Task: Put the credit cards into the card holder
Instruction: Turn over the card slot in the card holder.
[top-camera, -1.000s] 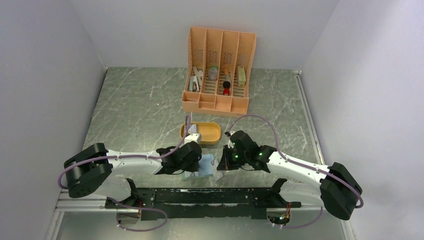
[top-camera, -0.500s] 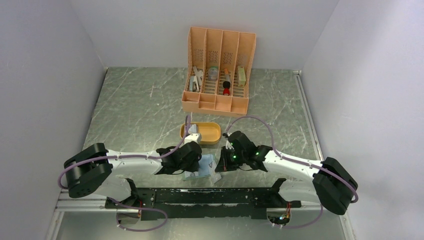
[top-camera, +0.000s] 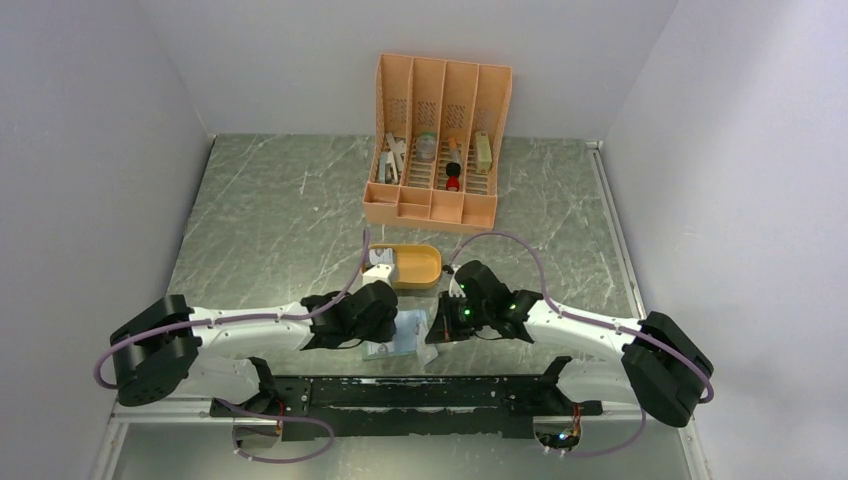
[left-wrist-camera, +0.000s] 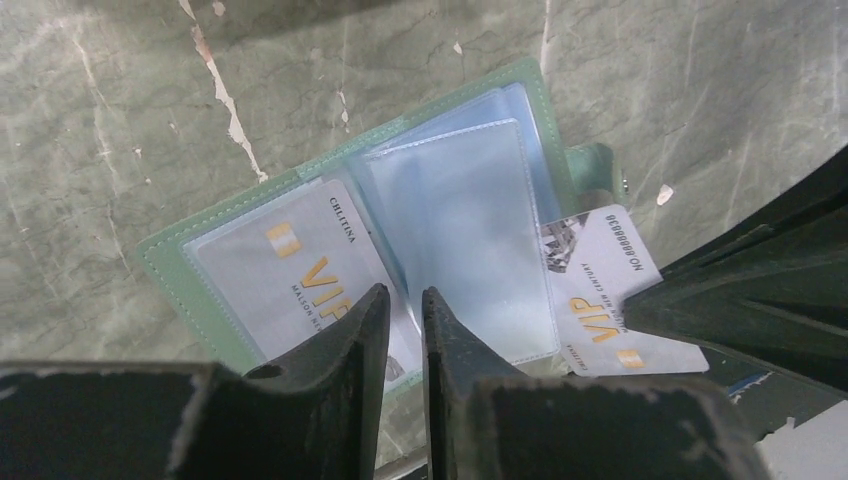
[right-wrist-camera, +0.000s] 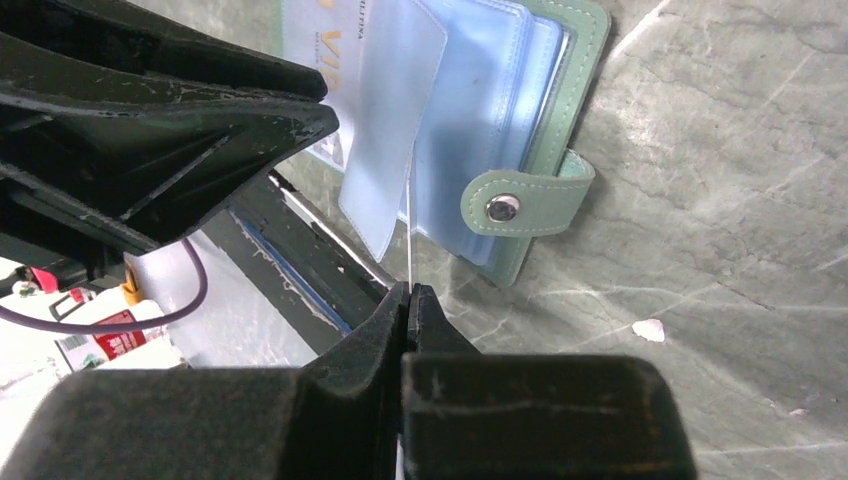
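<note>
Right gripper (right-wrist-camera: 408, 292): fingers clamped together on the near end of a loose card (left-wrist-camera: 600, 300), which the right wrist view shows edge-on. The card is grey-white with gold "VIP". It lies at 3 o'clock of the card holder (left-wrist-camera: 455, 230), with its far end meeting a clear sleeve; I cannot tell if it is inside.

Left gripper (left-wrist-camera: 405, 300): tips just above the open holder near its fold, a narrow slit between the fingers. It pinches no sleeve.

The holder lies open on the desk (top-camera: 270, 220) at 6 o'clock, between both wrists. A stowed card (left-wrist-camera: 295, 280) sits in the 9 o'clock pocket. Snap strap (right-wrist-camera: 520, 200) undone.

Orange tray (top-camera: 418, 268) at 12 o'clock of the holder, slotted organizer (top-camera: 440, 140) beyond.
</note>
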